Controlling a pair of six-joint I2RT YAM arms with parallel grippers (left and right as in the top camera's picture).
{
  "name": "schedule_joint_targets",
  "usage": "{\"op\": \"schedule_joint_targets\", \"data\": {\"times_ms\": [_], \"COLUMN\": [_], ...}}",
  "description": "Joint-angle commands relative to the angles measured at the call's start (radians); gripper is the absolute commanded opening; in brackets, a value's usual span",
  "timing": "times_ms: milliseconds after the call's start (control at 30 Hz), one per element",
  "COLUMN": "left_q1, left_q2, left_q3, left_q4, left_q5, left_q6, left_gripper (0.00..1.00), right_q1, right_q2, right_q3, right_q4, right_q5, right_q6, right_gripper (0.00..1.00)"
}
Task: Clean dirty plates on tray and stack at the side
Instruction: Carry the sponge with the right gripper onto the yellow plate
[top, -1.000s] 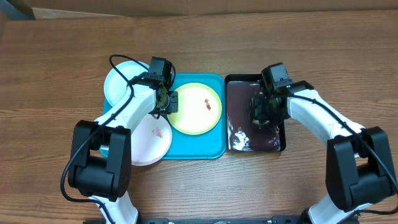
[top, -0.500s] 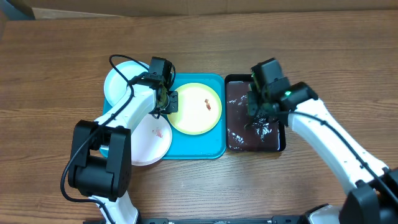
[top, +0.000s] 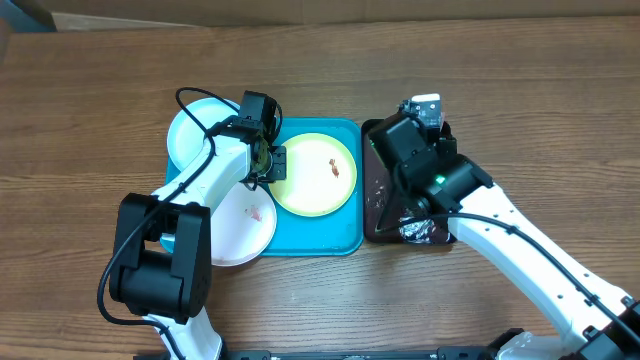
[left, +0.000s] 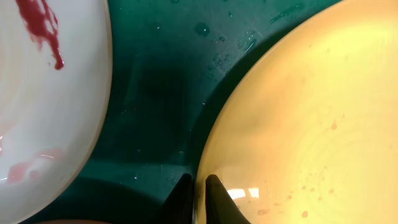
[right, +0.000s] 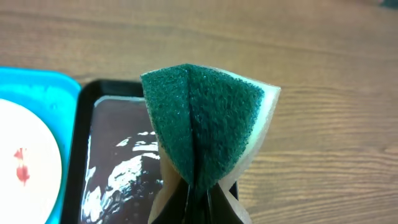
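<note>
Three plates lie at the turquoise tray. The yellow-green-rimmed plate sits inside it and carries a reddish stain. A light-blue-rimmed plate overhangs the tray's back left, and a white plate with a stain overhangs its front left. My left gripper is shut on the yellow-green plate's left rim; in the left wrist view its fingertips pinch the plate's edge. My right gripper is shut on a folded green sponge, raised above the black tray.
The glossy black tray holds wet foam and stands right of the turquoise tray, touching it. Bare wooden table surrounds both trays. The stained white plate lies close to the left fingers. A cardboard edge runs along the back.
My right arm has risen out of the black tray with the sponge and turned. The left arm and the plates have not moved.
</note>
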Motion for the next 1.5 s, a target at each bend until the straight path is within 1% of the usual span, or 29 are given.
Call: {"op": "schedule_joint_targets", "data": {"times_ms": [0,200,433,600,867,933,1033,1100,1200,1367,1467], "left_q1": [-0.001,-0.001,-0.001,-0.001,-0.001,-0.001,-0.001,-0.001,-0.001,-0.001,-0.001], "left_q2": [0.008,0.008,0.008,0.008,0.008,0.008,0.008,0.008,0.008,0.008,0.008], "left_q3": [-0.011,-0.011,-0.011,-0.011,-0.011,-0.011,-0.011,-0.011,-0.011,-0.011,-0.011], "left_q4": [0.007,0.007,0.007,0.007,0.007,0.007,0.008,0.008,0.008,0.004,0.005], "left_q5": [0.012,0.012,0.012,0.012,0.012,0.011,0.011,0.011,0.010,-0.053,-0.051], "left_q6": [0.019,0.019,0.019,0.019,0.019,0.019,0.019,0.019,0.018,-0.045,-0.045], "left_gripper": [0.11,0.11,0.11,0.11,0.11,0.10,0.04,0.04,0.04,0.04,0.04], "right_q1": [0.010,0.010,0.010,0.010,0.010,0.010,0.010,0.010,0.010,0.009,0.009], "right_q2": [-0.026,-0.026,-0.026,-0.026,-0.026,-0.026,-0.026,-0.026,-0.026,-0.026,-0.026], "right_q3": [0.027,0.027,0.027,0.027,0.027,0.027,0.027,0.027,0.027,0.027,0.026], "right_q4": [0.035,0.094,0.095,0.102,0.135,0.138,0.130,0.125,0.112,0.080,0.049], "right_q5": [0.073,0.073,0.073,0.073,0.080,0.080,0.077,0.071,-0.015,-0.175,-0.211], "right_q6": [0.020,0.020,0.010,-0.046,-0.045,-0.045,-0.072,-0.072,-0.090,-0.120,-0.120], "right_gripper": [0.04,0.04,0.04,0.04,0.04,0.04,0.04,0.04,0.04,0.04,0.04]}}
